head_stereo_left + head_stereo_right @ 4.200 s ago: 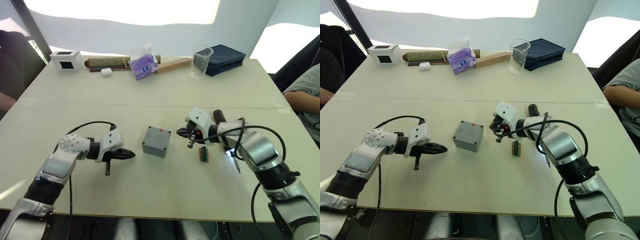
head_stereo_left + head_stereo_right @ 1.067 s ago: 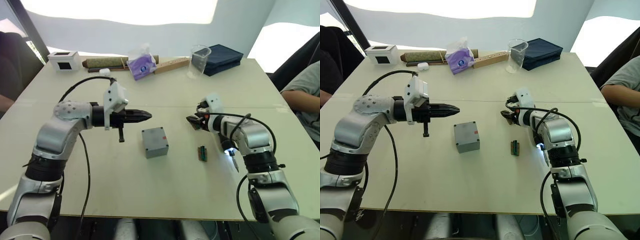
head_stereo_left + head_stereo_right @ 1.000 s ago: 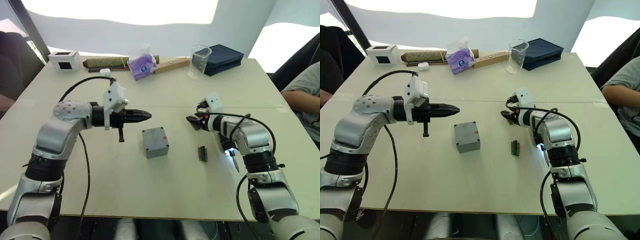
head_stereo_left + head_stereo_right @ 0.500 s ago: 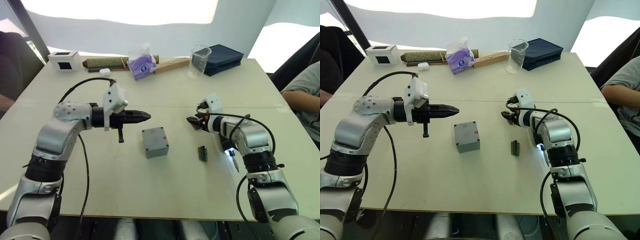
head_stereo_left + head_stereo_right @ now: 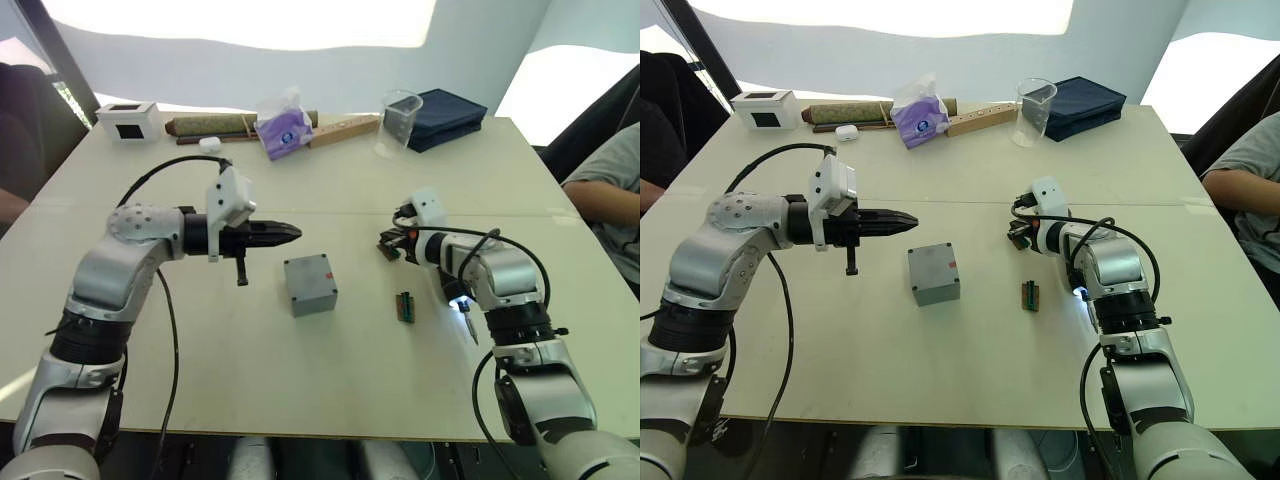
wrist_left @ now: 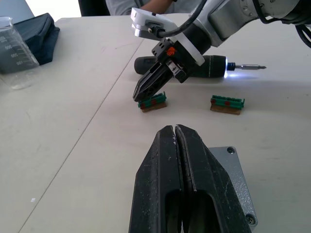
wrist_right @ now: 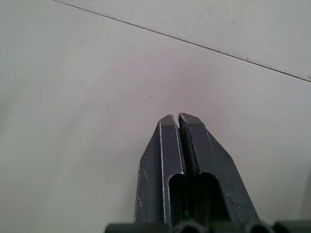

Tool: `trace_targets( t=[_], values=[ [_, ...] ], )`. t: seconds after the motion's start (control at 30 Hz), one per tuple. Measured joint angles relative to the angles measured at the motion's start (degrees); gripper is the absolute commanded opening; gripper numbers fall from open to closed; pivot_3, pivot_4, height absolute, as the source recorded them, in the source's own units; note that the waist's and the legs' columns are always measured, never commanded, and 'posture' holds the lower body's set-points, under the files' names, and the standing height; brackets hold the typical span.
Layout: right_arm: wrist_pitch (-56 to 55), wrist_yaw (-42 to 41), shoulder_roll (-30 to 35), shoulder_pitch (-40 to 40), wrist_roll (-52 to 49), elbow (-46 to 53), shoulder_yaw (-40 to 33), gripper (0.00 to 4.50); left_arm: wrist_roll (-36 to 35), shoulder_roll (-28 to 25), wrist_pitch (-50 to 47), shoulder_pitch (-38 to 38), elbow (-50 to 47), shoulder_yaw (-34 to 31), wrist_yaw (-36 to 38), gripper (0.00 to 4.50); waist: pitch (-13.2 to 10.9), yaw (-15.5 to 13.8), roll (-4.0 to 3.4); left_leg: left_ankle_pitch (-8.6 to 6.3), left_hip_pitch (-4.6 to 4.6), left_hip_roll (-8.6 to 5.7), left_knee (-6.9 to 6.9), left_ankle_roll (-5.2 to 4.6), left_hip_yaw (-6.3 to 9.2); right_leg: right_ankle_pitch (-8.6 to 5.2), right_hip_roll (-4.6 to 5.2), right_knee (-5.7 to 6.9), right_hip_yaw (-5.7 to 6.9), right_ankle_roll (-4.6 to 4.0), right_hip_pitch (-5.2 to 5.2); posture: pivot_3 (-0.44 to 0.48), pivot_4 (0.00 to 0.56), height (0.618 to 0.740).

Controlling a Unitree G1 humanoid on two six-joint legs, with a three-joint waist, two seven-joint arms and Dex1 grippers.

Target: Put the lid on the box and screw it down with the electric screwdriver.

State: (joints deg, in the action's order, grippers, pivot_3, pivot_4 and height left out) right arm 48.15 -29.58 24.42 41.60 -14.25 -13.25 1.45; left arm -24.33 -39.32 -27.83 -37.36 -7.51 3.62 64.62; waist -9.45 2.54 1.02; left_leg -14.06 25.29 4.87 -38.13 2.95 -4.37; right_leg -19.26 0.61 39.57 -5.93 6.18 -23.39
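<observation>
A: Where does the left gripper (image 5: 292, 232) stand?

B: It is raised over the pale table (image 5: 330, 400), its two black fingers pressed together with nothing between them. The small grey squarish plastic box (image 5: 310, 284) sits on the table just beyond and below its tips, and the grey plastic lid (image 5: 931, 265) already lies on top of it, with a small red mark by one edge.

A: And the right gripper (image 6: 139, 95)?

B: Its fingers are closed too, tips down at the table. A small green and brown terminal block (image 6: 152, 103) lies right at the tips; whether they touch it, I cannot tell. They hold nothing.

A: The screwdriver?

B: The thick black cylindrical electric screwdriver (image 6: 194, 66) lies flat on the table just behind the right gripper, under that forearm, its thin metal bit pointing away from the box, a small light glowing at the tip. Neither gripper touches it.

A: Anything else close by?

B: A second green and brown terminal block (image 5: 406, 306) lies near the right gripper, between the box and the screwdriver's bit. Beyond both grippers, at the far edge, stand a clear plastic beaker (image 5: 402, 118) and a dark blue case (image 5: 450, 117).
</observation>
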Motion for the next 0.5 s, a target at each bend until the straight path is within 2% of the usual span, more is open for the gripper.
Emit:
trace_targets(
  t=[0.3, 0.5],
  values=[
    [6.0, -1.1, 2.1, 0.9, -1.7, 8.5, -0.1, 0.04, 0.0, -1.4, 0.0, 1.5, 0.0, -0.2, 0.0, 0.0, 0.0, 0.0, 0.0, 0.0, 0.01, 0.0, 0.0, -0.01, 0.0, 0.0, 0.0, 0.0, 0.0, 0.0, -0.01, 0.0, 0.15, 0.74],
    [18.0, -3.6, 4.1, 4.5, -7.4, 18.8, -0.2, 0.04, -0.1, -4.0, -0.1, 3.6, -0.2, -2.4, 0.0, 0.0, 0.0, 0.0, -0.01, -0.01, 0.01, 0.03, 0.04, -0.01, 0.0, 0.0, -0.03, 0.04, 0.0, -0.01, -0.07, 0.0, 0.15, 0.74]
  ],
)
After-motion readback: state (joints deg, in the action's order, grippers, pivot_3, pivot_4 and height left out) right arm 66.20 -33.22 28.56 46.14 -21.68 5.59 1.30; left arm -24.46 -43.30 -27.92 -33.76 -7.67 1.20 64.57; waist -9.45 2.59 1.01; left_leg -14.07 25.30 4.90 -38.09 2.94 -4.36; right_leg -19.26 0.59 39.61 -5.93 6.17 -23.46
